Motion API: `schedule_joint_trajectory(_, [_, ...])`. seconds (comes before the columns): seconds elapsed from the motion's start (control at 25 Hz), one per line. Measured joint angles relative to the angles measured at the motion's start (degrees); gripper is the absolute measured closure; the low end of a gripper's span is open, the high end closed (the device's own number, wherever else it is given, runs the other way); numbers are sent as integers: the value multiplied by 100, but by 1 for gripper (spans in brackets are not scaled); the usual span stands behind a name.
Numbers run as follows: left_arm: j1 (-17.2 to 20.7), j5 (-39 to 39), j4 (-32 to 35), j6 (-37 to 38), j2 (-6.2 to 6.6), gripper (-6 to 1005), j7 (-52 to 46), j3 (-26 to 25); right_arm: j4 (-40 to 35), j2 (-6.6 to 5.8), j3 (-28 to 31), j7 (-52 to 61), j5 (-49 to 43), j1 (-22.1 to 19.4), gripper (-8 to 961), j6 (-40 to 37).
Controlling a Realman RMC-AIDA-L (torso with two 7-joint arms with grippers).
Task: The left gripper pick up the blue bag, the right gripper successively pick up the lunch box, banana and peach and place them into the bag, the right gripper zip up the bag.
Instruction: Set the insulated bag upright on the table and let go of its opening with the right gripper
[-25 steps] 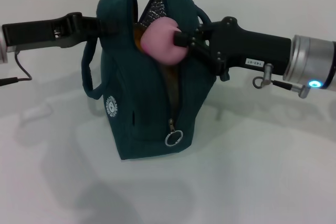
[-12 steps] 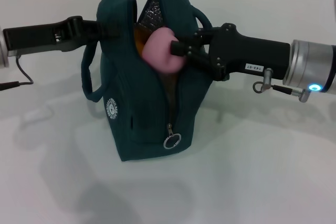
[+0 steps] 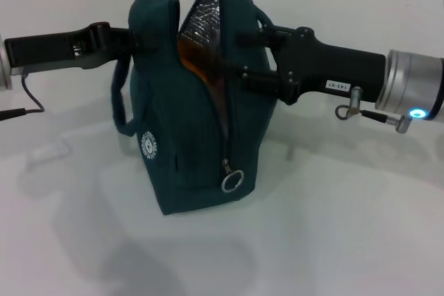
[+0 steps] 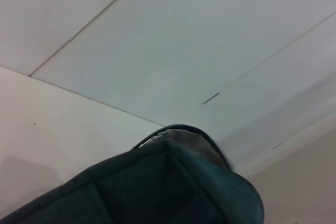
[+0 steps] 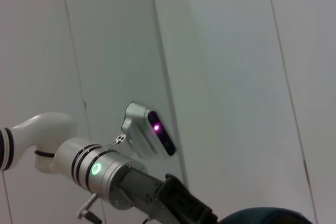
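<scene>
Teal-blue fabric lunch bag (image 3: pixel 187 109) stands upright on the white bench (image 3: pixel 333 227), mouth agape. My left tool (image 3: pixel 135 38) grips its top edge; my right tool (image 3: pixel 232 73) is opening at the mouth, holding nothing.

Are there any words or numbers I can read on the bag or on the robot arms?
Round white logo on the blue bag: it has marks on it, but they are too small to read.
White sticker on the right arm just behind the right gripper: dark characters, too blurred to read.
Pale marking on the left arm: too blurred to read.
Nothing else carries any writing.
</scene>
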Motion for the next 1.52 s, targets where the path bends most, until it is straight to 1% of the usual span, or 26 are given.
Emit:
schedule_joint_trajectory(0.28, [0,9,0,0,4,945,0,5,31,18,577,1,108,-190,277,4])
schedule_joint_trajectory(0.52, [5,19,0,0,7,945,17,6,71,-4,649,44,350,-301,190,67])
schedule_joint_trajectory(0.76, [-1,8,0,-1,4,946,50,19,229,-3,574,255,310,-190,183,249])
schedule_joint_trajectory(0.96, [-1,4,0,8,1,946,52,11,129,-60,561,408,220,-104,176,310])
schedule_joint_trajectory(1.12, [8,2,0,22,-2,946,53,3,-250,-204,602,688,-79,-132,172,318])
schedule_joint_trajectory(1.24, [11,12,0,26,0,945,53,1,-558,-332,644,1126,-433,-152,174,571])
schedule_joint_trajectory(1.36, [11,12,0,26,1,945,56,0,-653,-408,777,1422,-852,-104,178,837])
schedule_joint_trajectory(1.44, [10,9,0,26,-2,945,70,3,-638,-409,976,1453,-1140,-78,181,938])
schedule_joint_trajectory(1.52, [9,5,0,26,-6,945,83,4,-635,-360,1221,1450,-1427,-76,182,976])
